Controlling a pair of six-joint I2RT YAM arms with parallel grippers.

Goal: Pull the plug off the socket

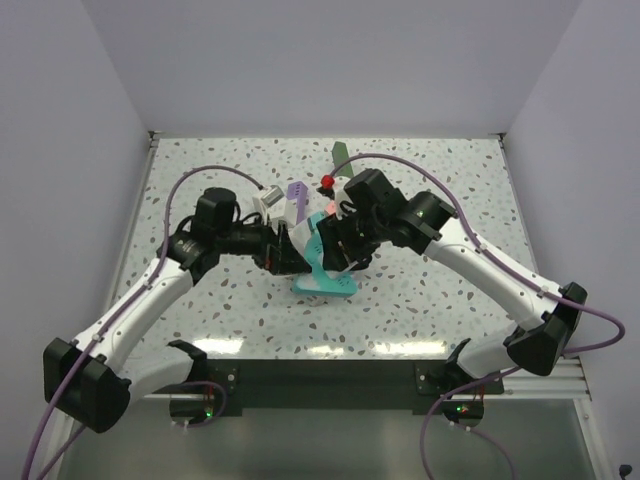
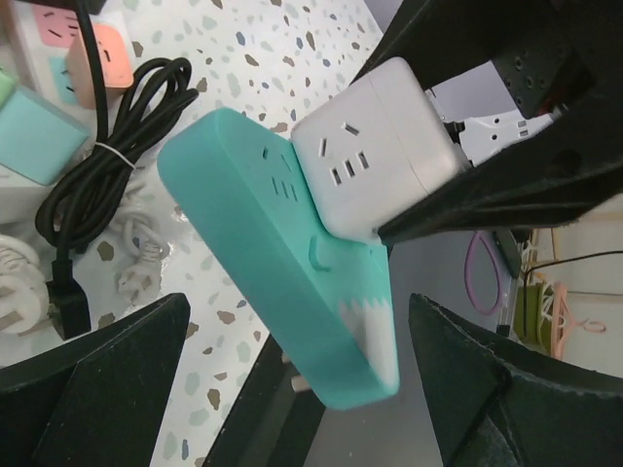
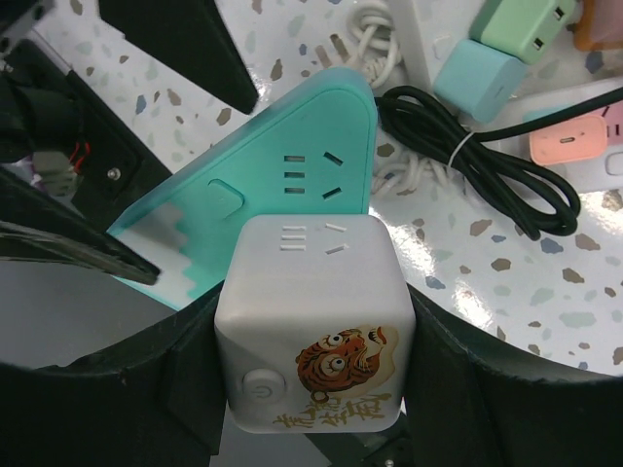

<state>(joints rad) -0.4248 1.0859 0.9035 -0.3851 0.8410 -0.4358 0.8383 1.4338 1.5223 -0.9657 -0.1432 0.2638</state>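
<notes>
A teal power strip is tilted up off the speckled table. A white cube plug with a tiger sticker sits against its face; no prongs show. My right gripper is shut on the cube's two sides. My left gripper is open, its fingers standing either side of the strip's white-tipped end with a gap on the left. In the top view the cube is mostly hidden by the grippers.
A coiled black cord, a pink strip, a light blue adapter, a green adapter and white cables lie behind the strip. The table's front edge is close.
</notes>
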